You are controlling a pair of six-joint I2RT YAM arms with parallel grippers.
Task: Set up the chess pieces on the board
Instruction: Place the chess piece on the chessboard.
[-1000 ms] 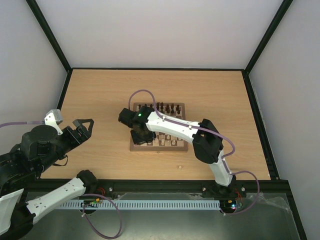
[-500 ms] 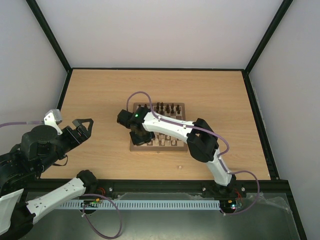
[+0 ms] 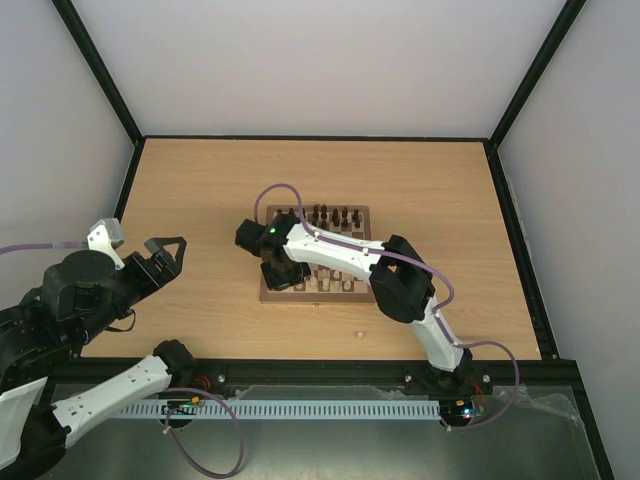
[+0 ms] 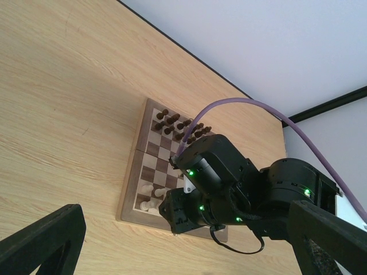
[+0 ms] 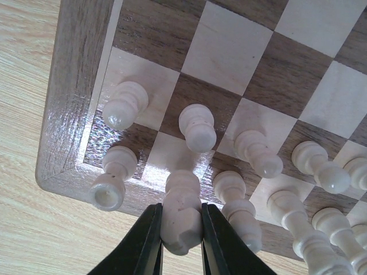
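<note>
Down at the square wooden chessboard (image 5: pixel 69 86) with its dark brown and cream chequered squares, the right gripper (image 5: pixel 181 243) is clenched on a pale cream wooden chessman (image 5: pixel 181 215). The piece is on the cream square just beside the near left corner of the board, next to a hollow-topped cream corner piece (image 5: pixel 109 186). More cream chessmen (image 5: pixel 198 126) fill the two near rows, and the dark brown chessmen (image 3: pixel 325 215) line the far edge. The left gripper (image 3: pixel 168 252) hangs over the light-wood tabletop (image 3: pixel 200 190) well left of the board, jaws spread wide and holding nothing.
</note>
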